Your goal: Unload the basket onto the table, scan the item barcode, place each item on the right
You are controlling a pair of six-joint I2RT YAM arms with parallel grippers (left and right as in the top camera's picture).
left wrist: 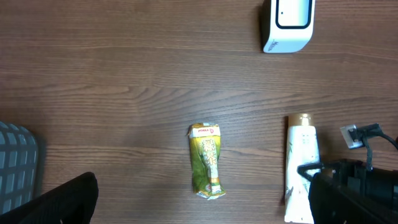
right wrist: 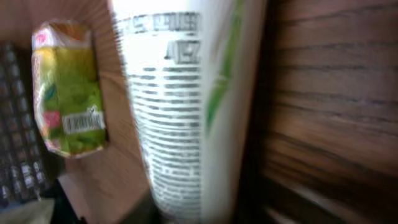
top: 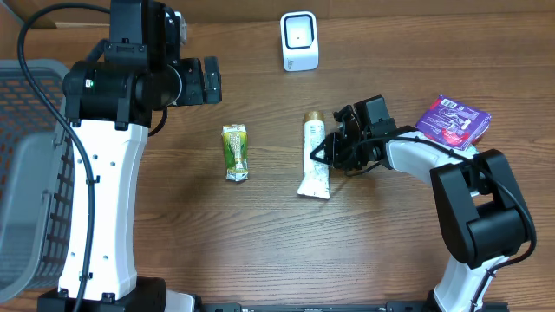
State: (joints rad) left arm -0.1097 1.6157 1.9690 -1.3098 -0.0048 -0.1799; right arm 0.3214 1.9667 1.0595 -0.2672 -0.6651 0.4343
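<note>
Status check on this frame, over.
Left gripper open, raised, empty. Right gripper at the white tube, grip unclear. Tube lies flat, short of the scanner; nothing between them.

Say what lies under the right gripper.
A white tube lies flat on the wooden table, beneath the tips of the right gripper. The gripper covers part of the tube's edge, so contact cannot be seen.
</note>
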